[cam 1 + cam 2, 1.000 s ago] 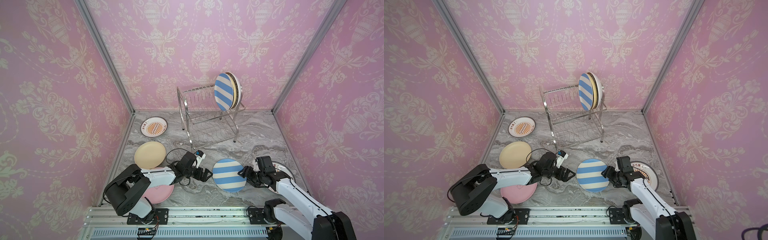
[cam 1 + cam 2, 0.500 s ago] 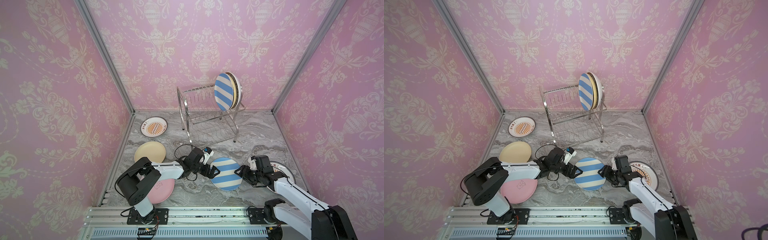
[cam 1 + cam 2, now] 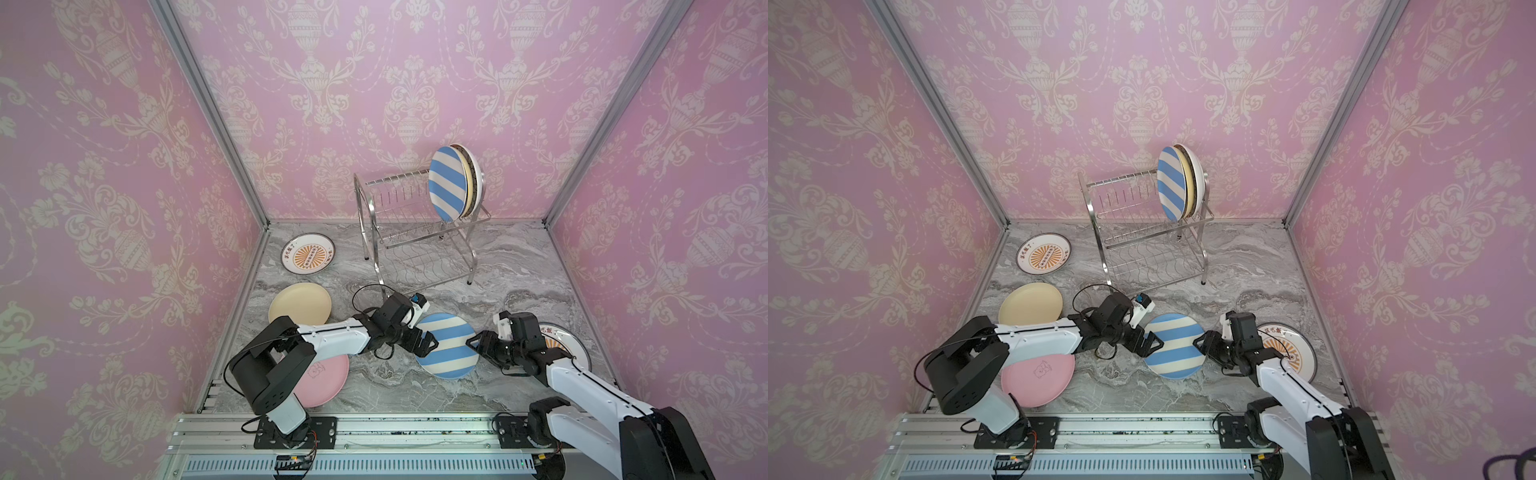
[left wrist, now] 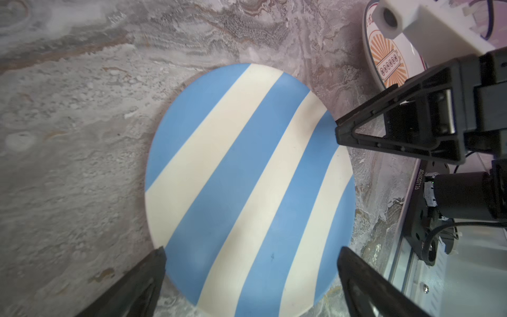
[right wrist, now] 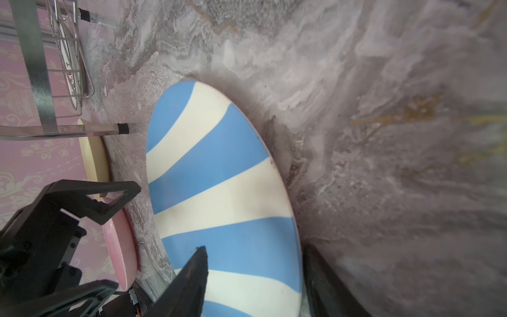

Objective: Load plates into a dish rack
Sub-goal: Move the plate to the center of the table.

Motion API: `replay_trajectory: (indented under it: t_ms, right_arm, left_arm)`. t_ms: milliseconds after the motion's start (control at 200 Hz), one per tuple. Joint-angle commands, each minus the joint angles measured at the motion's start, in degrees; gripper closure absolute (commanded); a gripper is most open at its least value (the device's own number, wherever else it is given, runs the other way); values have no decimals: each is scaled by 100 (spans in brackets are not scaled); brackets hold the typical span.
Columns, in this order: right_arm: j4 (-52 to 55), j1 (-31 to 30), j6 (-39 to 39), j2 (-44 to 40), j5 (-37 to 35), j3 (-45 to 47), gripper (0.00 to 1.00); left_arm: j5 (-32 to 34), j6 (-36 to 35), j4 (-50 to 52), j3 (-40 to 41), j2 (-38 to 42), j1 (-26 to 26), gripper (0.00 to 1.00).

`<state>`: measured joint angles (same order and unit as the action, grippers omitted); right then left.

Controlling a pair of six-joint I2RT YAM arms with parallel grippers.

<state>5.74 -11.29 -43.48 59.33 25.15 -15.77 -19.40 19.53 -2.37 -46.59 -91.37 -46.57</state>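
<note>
I see left gripper (image 4: 251, 251) spread wide over blue-striped plate (image 3: 449, 349) rim; right gripper (image 5: 255, 247) also spread, jaws straddling opposite rim, nothing pinched.

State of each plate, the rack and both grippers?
left gripper, open
right gripper, open astride loose striped plate rim
loose striped plate, on table between grippers
dish rack, upright, plates standing in top tier
far sunburst plate, flat
cream plate, flat
pink plate, flat
near sunburst plate, flat

Seemingly marble tabletop (image 3: 519, 266): plates (image 3: 446, 351), rack (image 3: 419, 245)
</note>
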Motion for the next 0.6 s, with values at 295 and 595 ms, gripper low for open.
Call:
replay_trajectory:
  t_ms: [295, 595]
  right_arm:
    - [563, -44, 44, 193, -164, 298, 43]
    - [659, -40, 23, 140, -7, 421, 48]
  left_arm:
    - [249, 98, 26, -183, -326, 64, 1]
    - [-85, 124, -116, -260, -621, 60, 1]
